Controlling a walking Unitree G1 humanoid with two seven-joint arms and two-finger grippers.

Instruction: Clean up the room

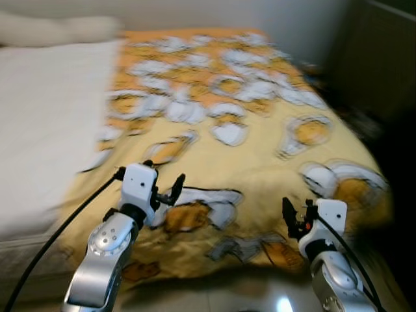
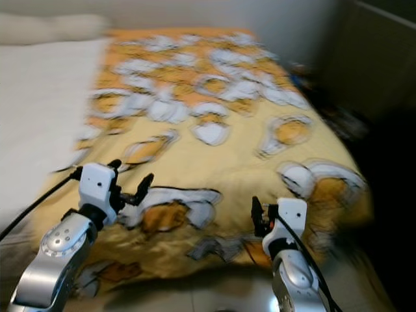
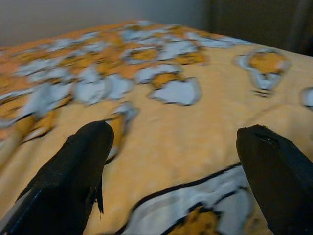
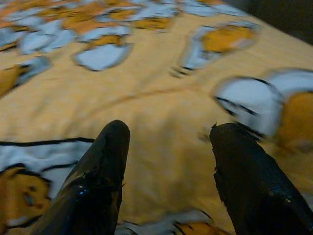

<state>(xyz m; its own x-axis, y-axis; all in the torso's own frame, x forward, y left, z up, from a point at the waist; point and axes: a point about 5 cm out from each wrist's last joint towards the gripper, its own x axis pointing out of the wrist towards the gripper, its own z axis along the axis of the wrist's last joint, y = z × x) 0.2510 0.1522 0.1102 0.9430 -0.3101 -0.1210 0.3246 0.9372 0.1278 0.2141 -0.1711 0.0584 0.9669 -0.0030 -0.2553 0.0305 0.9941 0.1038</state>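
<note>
We hold our left gripper (image 1: 170, 192) at seven o'clock and our right gripper (image 1: 290, 218) at five o'clock above the near edge of the yellow cartoon-print blanket (image 1: 260, 156), both sets of black fingers (image 3: 78, 166) spread apart and pinching nothing. Beyond, at ten o'clock, we see a white sheet (image 1: 45, 110) and blurred pillows (image 1: 58, 29).

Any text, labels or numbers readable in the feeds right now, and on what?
None can be read.
The yellow blanket carries only cartoon prints, no lettering that shows through the blur.
The left gripper and right gripper, both open over it, show no markings.
</note>
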